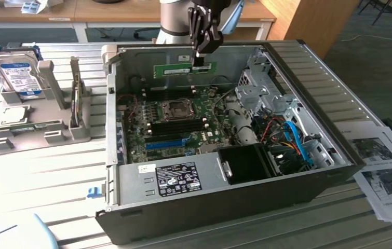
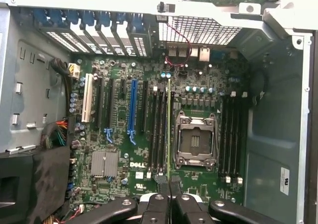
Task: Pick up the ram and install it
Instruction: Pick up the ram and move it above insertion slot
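Ram [image 1: 181, 68] is clamped by its top edge in the nearly closed gripper [image 1: 201, 53], edge-down over the DIMM slots [image 2: 158, 134] beside the CPU socket [image 2: 195, 142], presumably so contacts face the slots.

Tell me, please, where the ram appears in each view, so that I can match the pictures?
Exterior view: the ram hangs broadside from the pincer, near the case's far wall.
Wrist view: the ram is edge-on, a thin strip reaching out from the pincer, beside the CPU socket.
Shared landmark: the CPU socket.
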`<state>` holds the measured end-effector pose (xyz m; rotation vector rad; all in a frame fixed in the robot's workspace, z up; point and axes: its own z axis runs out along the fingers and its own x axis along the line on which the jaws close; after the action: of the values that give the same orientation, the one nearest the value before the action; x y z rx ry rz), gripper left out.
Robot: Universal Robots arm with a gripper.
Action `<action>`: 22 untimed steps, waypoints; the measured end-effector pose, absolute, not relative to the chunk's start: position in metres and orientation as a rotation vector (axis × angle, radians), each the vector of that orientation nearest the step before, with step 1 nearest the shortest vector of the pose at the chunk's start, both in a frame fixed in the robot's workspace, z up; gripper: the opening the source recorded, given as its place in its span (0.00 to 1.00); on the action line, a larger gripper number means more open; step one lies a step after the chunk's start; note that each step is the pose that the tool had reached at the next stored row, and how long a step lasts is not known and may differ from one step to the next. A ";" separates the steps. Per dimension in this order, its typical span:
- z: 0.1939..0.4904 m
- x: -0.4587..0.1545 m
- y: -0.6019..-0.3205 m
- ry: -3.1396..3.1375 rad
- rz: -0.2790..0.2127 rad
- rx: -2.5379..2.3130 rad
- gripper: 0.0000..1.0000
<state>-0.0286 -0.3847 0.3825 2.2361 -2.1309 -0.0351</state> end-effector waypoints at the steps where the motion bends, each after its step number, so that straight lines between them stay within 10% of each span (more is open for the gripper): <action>1: 0.382 -0.029 -0.385 -2.131 -0.035 2.236 0.11; 22: 0.363 -0.029 -0.385 -2.132 -0.035 2.235 0.11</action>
<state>-0.0286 -0.3847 0.3629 2.2352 -2.1317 -0.0351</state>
